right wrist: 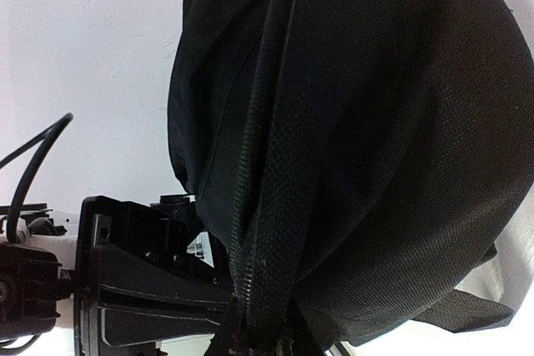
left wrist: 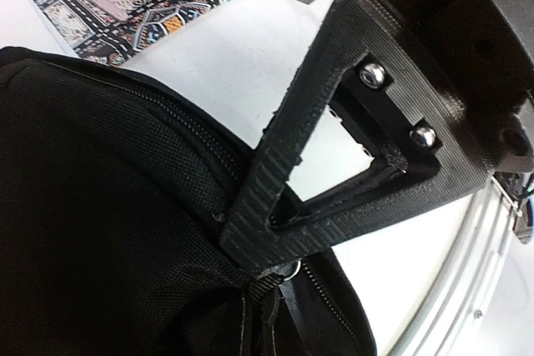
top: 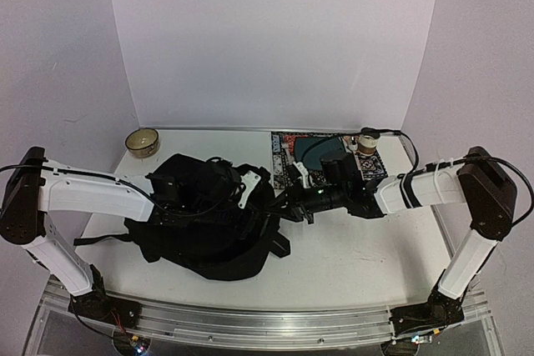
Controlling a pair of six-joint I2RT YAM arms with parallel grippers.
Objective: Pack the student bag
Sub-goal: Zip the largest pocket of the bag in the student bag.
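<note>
On the table (top: pixel 350 260), black student bag (top: pixel 209 227), bowl (top: pixel 143 142) beyond.

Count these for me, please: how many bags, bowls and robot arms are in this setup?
Student bag: 1
Bowl: 1
Robot arms: 2, the left arm and the right arm
Total: 4

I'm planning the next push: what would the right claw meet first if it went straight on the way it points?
The student bag: the right claw is shut on its zipper seam, so it would likely press into the fabric.
</note>
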